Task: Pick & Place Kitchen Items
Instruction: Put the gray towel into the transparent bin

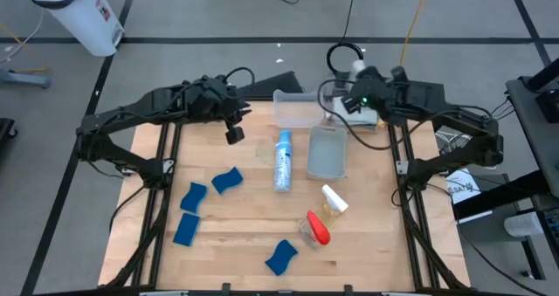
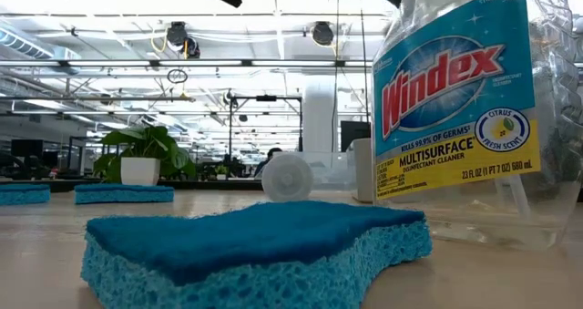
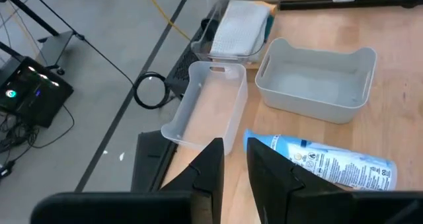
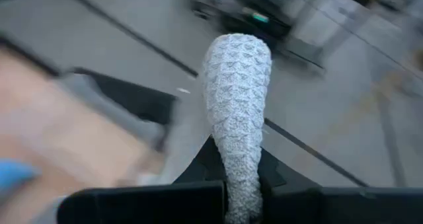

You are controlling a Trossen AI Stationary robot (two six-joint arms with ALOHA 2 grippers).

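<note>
While our right gripper (image 4: 241, 197) pinches a soft, bumpy grey cloth (image 4: 236, 92) above the clear plastic bins (image 1: 327, 149) at twelve o'clock, the cloth could slip and miss. Our left gripper (image 3: 232, 174), fingers nearly together and empty, hangs at ten o'clock. Wavy blue sponges (image 1: 227, 180) and a smooth clear bottle (image 1: 282, 161) wait on the wooden table (image 1: 236, 222).

A robotics lab or test hall: a wooden table (image 1: 262, 235) on a grey floor marked with dark tape lines, loose cables (image 1: 410, 21) trailing off, and behind it an open space under exposed ceiling trusses (image 2: 182, 72), possibly with desks.
</note>
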